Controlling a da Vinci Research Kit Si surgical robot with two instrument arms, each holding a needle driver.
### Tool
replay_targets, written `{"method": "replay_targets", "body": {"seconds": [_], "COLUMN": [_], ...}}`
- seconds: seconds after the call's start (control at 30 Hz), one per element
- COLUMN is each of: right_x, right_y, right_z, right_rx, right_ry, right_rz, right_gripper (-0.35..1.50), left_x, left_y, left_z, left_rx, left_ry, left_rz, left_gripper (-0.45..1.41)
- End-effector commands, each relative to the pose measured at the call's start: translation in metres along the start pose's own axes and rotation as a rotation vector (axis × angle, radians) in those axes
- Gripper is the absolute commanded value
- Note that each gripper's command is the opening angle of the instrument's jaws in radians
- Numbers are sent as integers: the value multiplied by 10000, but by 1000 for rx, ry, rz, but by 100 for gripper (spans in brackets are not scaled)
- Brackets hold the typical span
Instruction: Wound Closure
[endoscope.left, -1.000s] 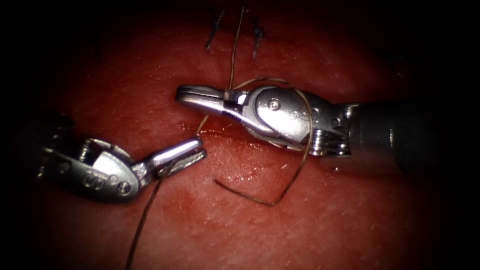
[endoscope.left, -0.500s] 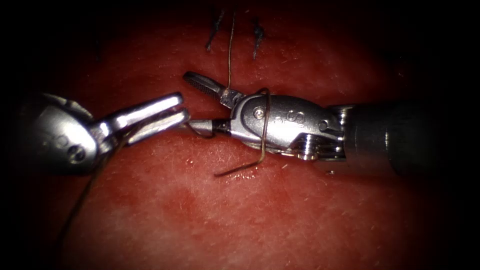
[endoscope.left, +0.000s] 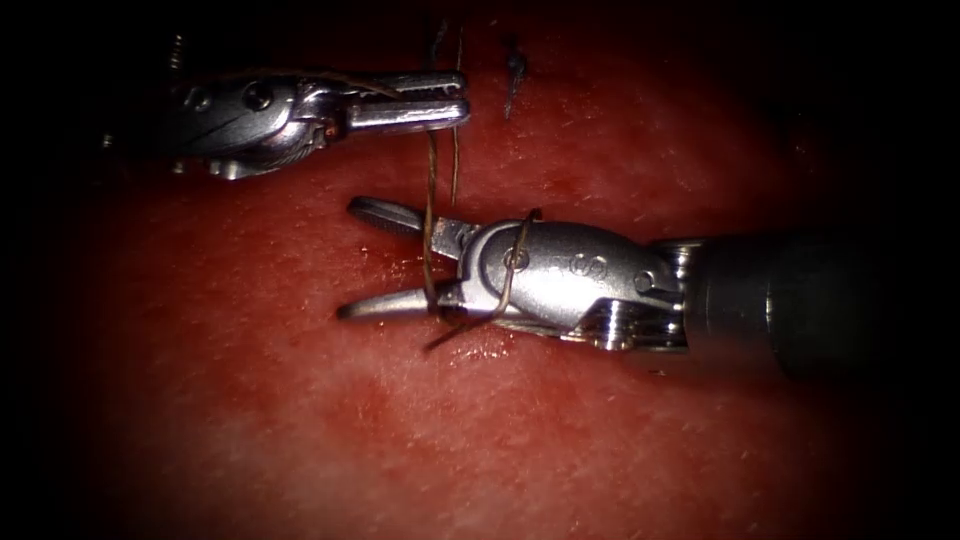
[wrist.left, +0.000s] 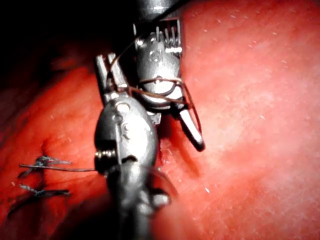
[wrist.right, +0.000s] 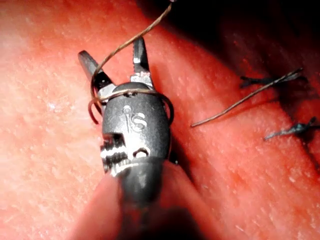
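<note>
My left tool (endoscope.left: 440, 98) lies at the upper left over the tissue (endoscope.left: 300, 400), jaws shut on the brown thread (endoscope.left: 431, 190). From there the thread drops straight down between the open jaws of my right tool (endoscope.left: 352, 260), which comes in from the right. A loop of thread (endoscope.left: 512, 262) lies around the right tool's wrist, and a short free end (endoscope.left: 440, 340) sticks out beneath it. The right jaws hold nothing. In the right wrist view the right tool (wrist.right: 112, 50) stands open with the loop (wrist.right: 131, 91) behind its jaws. The left wrist view shows the loop (wrist.left: 160, 93) too.
Dark cut ends of earlier stitches (endoscope.left: 515, 70) stand at the far top of the tissue; they appear as knots (wrist.right: 270, 79) in the right wrist view and knots (wrist.left: 42, 162) in the left wrist view. Wet red fluid glistens below the right tool (endoscope.left: 480, 345).
My left tool has swung from the lower left to above the right tool, carrying the thread up. The right jaws have opened. The loop has drawn snug and the free end has shortened.
</note>
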Motion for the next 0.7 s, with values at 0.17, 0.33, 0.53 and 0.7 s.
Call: {"method": "replay_targets", "body": {"seconds": [0.17,0.33,0.53,0.7], "right_x": [3,5,7,11], "right_y": [-6,-1,1,8], "right_z": [8,5,2,0], "right_rx": [52,17,-6,-34], "right_ry": [44,137,264,332], "right_rz": [-17,-20,-27,-23], "right_gripper": [93,89,84,67], "left_x": [35,73,126,145], "left_y": [15,15,2,-16], "left_z": [4,-5,-36,-49], "left_rx": [38,19,-27,-59], "left_ry": [-19,11,70,101], "left_rz": [-6,27,80,104], "left_gripper": [-45,-45,-45,-45]}}
